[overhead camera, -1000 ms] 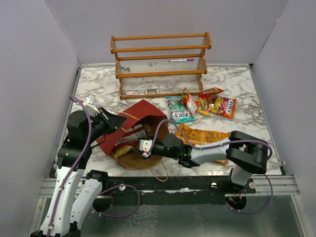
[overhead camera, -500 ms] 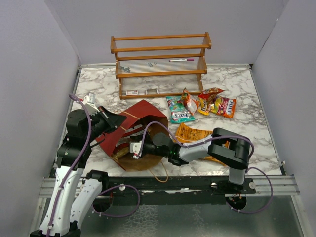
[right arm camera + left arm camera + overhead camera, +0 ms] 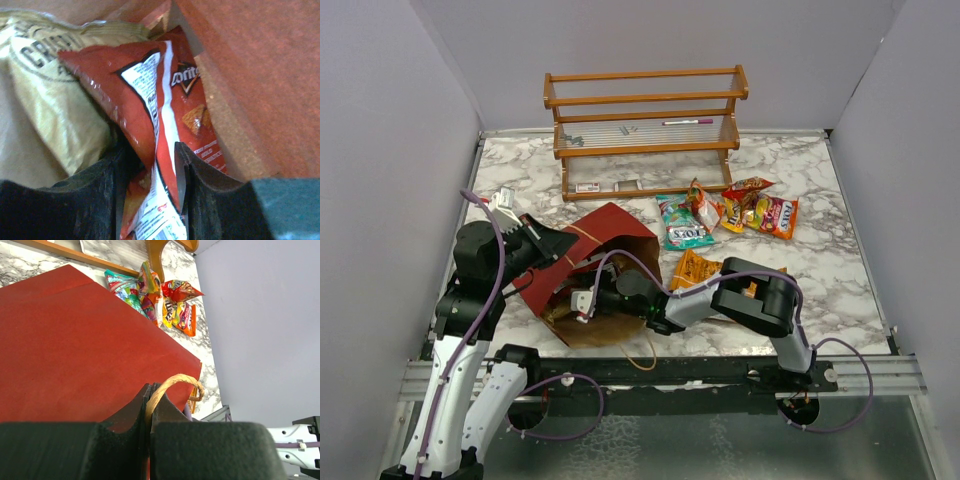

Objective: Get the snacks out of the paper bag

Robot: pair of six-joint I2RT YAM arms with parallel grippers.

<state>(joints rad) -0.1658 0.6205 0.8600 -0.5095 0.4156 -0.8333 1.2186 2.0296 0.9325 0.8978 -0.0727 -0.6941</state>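
The dark red paper bag lies on its side at the front left, its mouth facing the front. My left gripper is shut on the bag's twine handle and holds the upper wall up. My right gripper is deep inside the bag. In the right wrist view it is open, with a red Doritos packet standing between its fingers. A pale yellow packet lies to the left of the red one. The bag's brown inner wall is to the right.
Several snacks lie outside the bag: a teal packet, orange and red packets beside it, and a large orange packet under my right arm. A wooden shelf rack stands at the back. A loose twine loop lies at the front edge.
My right arm has reached further left, from the bag's mouth to deep inside it. The left gripper and the bag's upper wall have stayed put.
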